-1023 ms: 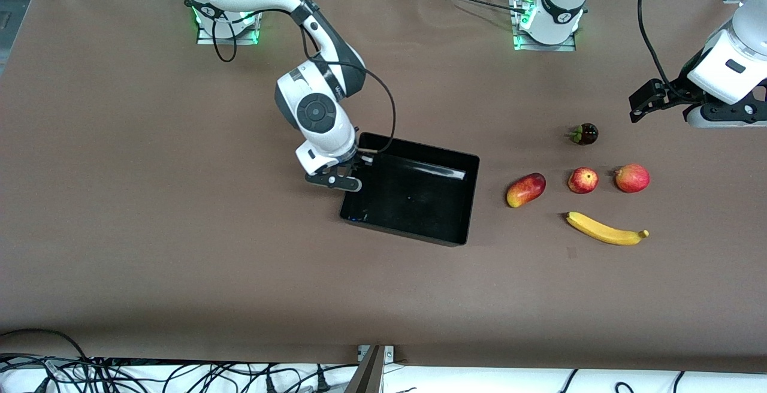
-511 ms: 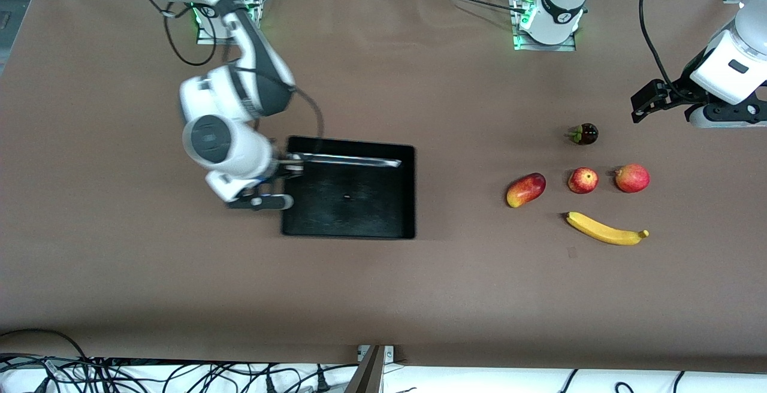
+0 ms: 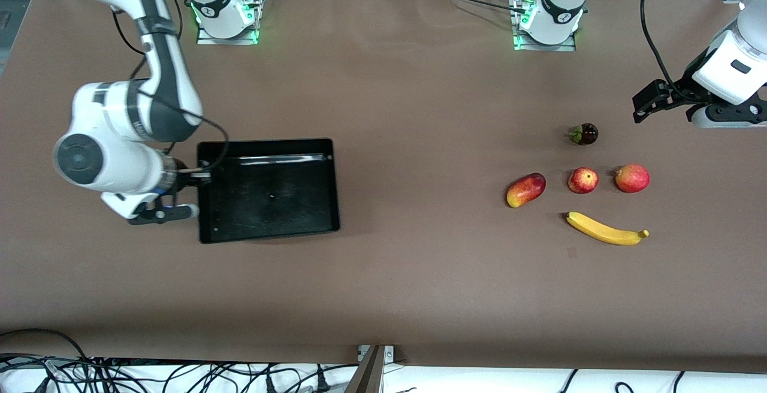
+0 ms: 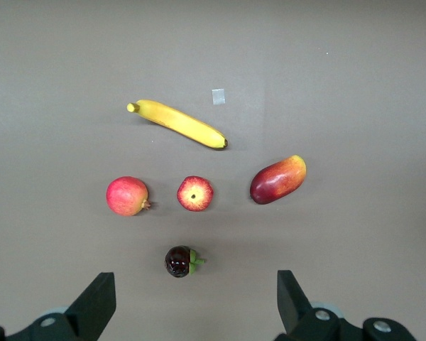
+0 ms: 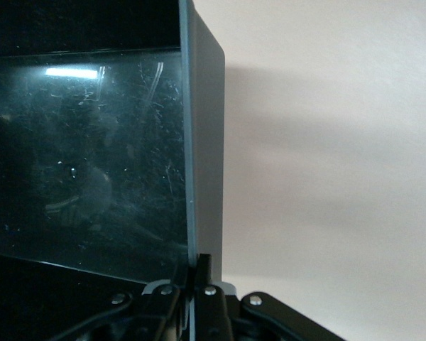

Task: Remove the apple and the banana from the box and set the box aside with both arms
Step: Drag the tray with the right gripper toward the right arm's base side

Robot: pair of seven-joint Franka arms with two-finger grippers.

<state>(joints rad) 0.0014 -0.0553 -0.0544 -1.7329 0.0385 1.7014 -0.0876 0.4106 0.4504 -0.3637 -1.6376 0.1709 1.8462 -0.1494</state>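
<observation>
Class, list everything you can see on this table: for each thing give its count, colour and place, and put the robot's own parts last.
box: one, black, open top, empty, toward the right arm's end of the table.
banana: one, yellow, toward the left arm's end, nearest the front camera of the fruits.
apple: one, red with yellow patches, middle of a row of three fruits.
mango: one, red and yellow, at the row's end nearer the box.
red round fruit: one, at the row's other end.
dark fruit: one, dark red-black with green leaves, farther from the front camera than the apple.
right gripper: shut on the box's wall.
left gripper: open, in the air over the fruits, waiting.
</observation>
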